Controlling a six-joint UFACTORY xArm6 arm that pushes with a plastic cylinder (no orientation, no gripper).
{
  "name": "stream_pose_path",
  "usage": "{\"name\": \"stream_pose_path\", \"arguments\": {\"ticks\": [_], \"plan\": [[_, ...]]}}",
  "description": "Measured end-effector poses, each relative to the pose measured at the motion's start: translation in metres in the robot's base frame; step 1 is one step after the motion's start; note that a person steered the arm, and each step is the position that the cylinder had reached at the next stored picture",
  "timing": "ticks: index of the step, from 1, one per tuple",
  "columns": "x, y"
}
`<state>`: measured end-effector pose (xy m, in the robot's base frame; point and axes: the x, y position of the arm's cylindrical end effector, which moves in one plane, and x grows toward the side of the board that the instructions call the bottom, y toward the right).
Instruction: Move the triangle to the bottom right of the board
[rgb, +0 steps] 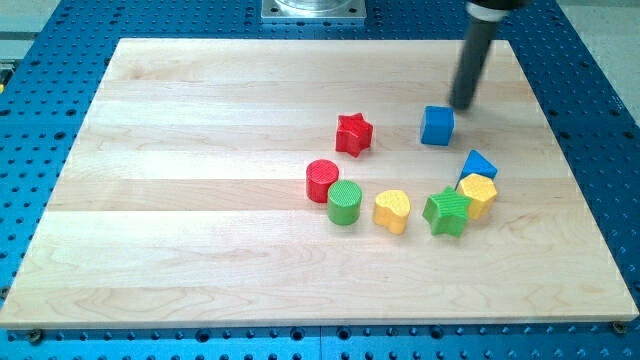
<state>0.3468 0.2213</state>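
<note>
**8 blocks and a wooden board on a blue table**

A pale wooden board (200, 250) made of glued planks lies on a blue perforated metal table (40, 70). At the view's top, a grey metal mounting plate (314, 10) sits just beyond the board's edge.

A red star-shaped block (353, 133) stands near the middle. To its right, apart from it, is a blue cube block (437, 126). Below the star, a red round cylinder block (322, 181) touches a green round cylinder block (344, 203). Further right stands a yellow heart-shaped block (392, 211), just beside a green star-shaped block (447, 211). A yellow hexagon-like block (479, 194) touches the green star on its right side.
</note>
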Motion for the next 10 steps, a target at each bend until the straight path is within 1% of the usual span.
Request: {"name": "stream_pose_path", "arguments": {"ticks": [1,2,3,4,5,7,8,9,10], "plan": [[0.065,0.050],[0.114,0.055],[0.115,0.033],[0.110,-0.010],[0.164,0.000],[0.165,-0.096],[0.171,-0.087],[0.219,-0.069],[0.195,-0.140]]}}
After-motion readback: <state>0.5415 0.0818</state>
